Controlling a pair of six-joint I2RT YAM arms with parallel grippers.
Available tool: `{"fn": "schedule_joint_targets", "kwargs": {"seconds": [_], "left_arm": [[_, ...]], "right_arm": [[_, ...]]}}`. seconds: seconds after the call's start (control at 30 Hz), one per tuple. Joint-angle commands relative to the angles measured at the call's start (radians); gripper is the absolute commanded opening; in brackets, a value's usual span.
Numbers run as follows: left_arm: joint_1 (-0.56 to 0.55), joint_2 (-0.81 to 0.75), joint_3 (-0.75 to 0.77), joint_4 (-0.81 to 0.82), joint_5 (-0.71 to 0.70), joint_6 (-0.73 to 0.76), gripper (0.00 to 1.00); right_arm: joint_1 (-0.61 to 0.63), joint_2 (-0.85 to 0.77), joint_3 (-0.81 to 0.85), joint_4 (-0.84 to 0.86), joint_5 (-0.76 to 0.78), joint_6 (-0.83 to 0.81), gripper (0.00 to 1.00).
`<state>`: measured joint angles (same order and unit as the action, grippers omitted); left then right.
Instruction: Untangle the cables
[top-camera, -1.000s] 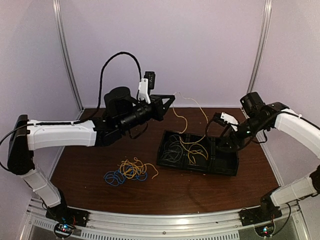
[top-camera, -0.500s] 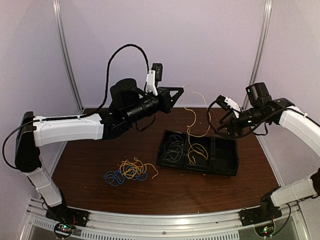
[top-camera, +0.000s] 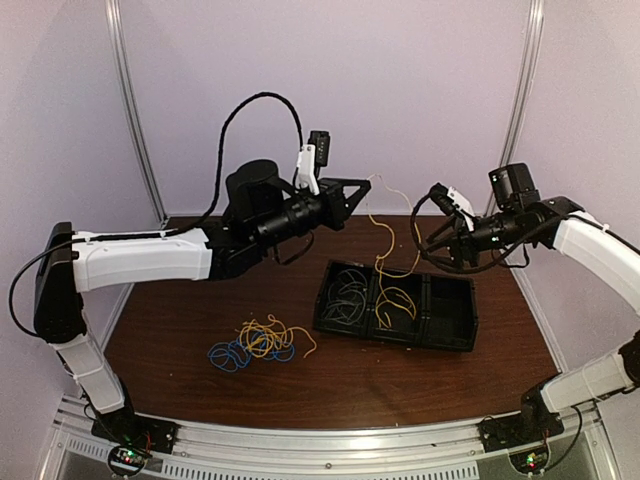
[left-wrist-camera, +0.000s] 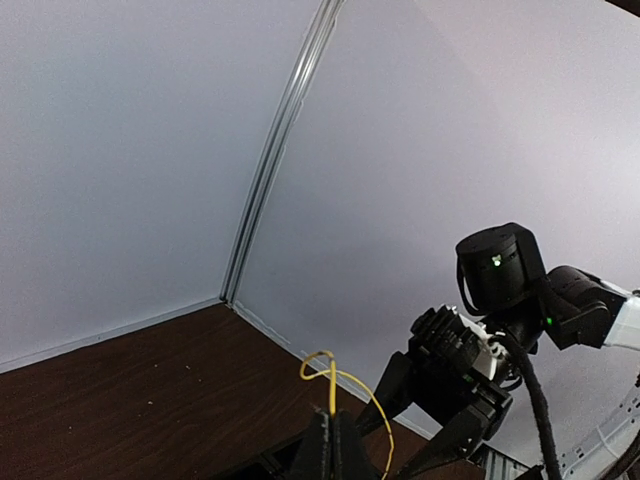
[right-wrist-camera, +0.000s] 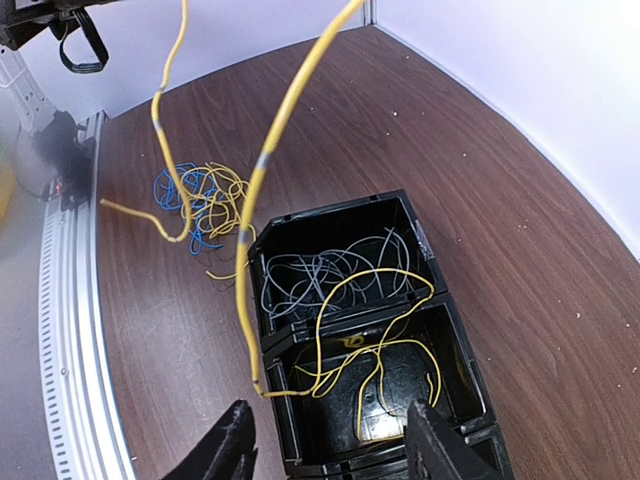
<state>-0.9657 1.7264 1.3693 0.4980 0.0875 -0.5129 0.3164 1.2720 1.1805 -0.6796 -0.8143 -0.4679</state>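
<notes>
Yellow cable (left-wrist-camera: 333, 385) is seen pinched in the closed left gripper (left-wrist-camera: 333, 445) only from the left wrist; overhead, it is seen strung down into the tray (top-camera: 450, 338). Right gripper (right-wrist-camera: 335, 445) is shown open, nothing gripped. Blue-yellow bundle (top-camera: 252, 345) is seen lying on the worktop (top-camera: 170, 320).

No readable text, labels, brand marks, numbers or signs in any view, nothing legible on the black tray (top-camera: 400, 337), the cables (top-camera: 262, 340), the white arm casings (top-camera: 140, 262)
</notes>
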Motion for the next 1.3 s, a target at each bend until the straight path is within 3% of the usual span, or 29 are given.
{"fn": "schedule_joint_targets", "kwargs": {"seconds": [0.0,0.23,0.6,0.8,0.9,0.97,1.27], "left_arm": [[0.004,0.011,0.036,0.025,0.014,-0.006,0.00],[0.004,0.016,0.044,0.021,0.013,-0.007,0.00],[0.004,0.028,0.067,0.012,0.022,-0.008,0.00],[0.005,0.037,0.068,0.011,0.028,-0.016,0.00],[0.004,0.044,0.065,0.014,0.030,-0.019,0.00],[0.004,0.049,0.061,0.016,0.025,-0.019,0.00],[0.004,0.123,-0.036,0.089,-0.136,-0.064,0.00]], "right_arm": [[0.001,0.011,-0.021,0.107,0.038,0.053,0.52],[0.004,0.022,-0.025,0.050,-0.114,-0.017,0.58],[0.009,0.059,-0.049,0.117,-0.092,0.013,0.56],[0.009,0.083,-0.062,0.199,-0.059,0.055,0.36],[0.009,0.072,-0.079,0.238,-0.049,0.075,0.13],[0.009,0.067,-0.087,0.249,-0.024,0.079,0.03],[0.009,0.092,-0.111,0.073,0.107,-0.037,0.00]]}}
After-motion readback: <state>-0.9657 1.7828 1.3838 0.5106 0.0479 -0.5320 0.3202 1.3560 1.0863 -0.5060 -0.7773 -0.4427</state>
